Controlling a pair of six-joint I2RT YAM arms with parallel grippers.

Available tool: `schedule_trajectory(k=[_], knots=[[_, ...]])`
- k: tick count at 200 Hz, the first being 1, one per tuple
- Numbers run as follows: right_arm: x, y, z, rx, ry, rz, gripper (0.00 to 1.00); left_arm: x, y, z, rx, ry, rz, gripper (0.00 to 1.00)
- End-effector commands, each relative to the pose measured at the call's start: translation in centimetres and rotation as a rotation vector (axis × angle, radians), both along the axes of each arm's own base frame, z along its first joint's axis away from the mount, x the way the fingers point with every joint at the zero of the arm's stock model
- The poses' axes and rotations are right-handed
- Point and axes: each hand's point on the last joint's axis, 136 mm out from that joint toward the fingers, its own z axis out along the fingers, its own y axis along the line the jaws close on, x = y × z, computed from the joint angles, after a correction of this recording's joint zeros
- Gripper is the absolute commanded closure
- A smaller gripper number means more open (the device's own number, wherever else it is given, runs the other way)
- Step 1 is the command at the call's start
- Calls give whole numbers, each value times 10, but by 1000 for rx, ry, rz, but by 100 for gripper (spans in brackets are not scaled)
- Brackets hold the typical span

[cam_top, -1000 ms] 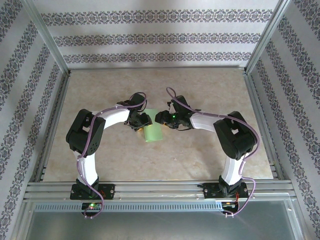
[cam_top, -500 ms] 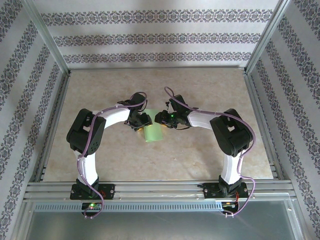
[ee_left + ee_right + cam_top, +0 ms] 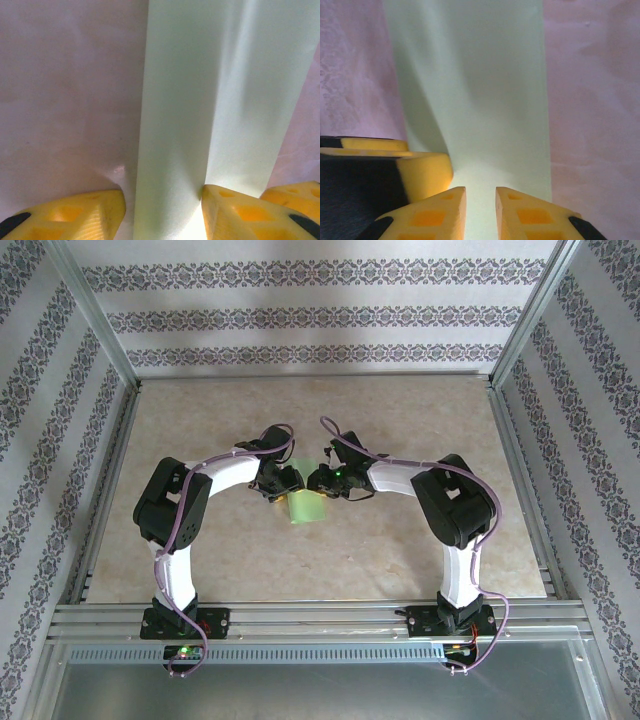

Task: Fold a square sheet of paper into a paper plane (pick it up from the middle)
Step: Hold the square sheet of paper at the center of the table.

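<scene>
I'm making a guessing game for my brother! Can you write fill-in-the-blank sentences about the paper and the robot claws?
The paper is light ___.
It lies on a beige ___.
The left claw and the right claw both have ___ fingers.
Missing words: green, table, yellow.

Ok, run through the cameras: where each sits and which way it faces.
Top: above and behind left arm and right arm, looking down at the table; shows both arms, left gripper, right gripper, paper.
Left wrist: on the left arm, looking along its yellow fingers at the paper.
Right wrist: same, on the right arm.
Shared: both wrist views catch the paper and the other gripper's finger.
</scene>
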Motion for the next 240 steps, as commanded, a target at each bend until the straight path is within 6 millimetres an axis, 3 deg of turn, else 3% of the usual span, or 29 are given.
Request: schedule_trajectory(k=[1,61,82,94,118,141,159,178,203,240], knots=[[-4,2,-9,-29,18,26,78,-67,31,-91,185,256,-40,51],[-20,-20,-43,-156,87,19,80,-66,31,-89,184,253,-35,51],[-28,-28,-53,-195,117,19,80,-58,26,-78,164,223,-35,51],[-31,-32,-59,-215,131,18,80,-46,20,-61,140,179,-40,51],[-36,-37,-67,-241,154,18,81,-9,10,5,88,1,-36,48],[-39,-41,-72,-269,172,13,81,13,26,60,153,-147,11,46],[-39,-46,-74,-298,180,0,81,22,24,83,131,-229,14,47],[-40,-48,-75,-315,190,-9,81,26,-6,96,-52,-292,-18,51],[-41,-48,-78,-328,201,-16,81,21,-47,100,-295,-292,-75,60],[-44,-52,-82,-355,219,-23,81,4,-46,62,-285,-168,-83,74]])
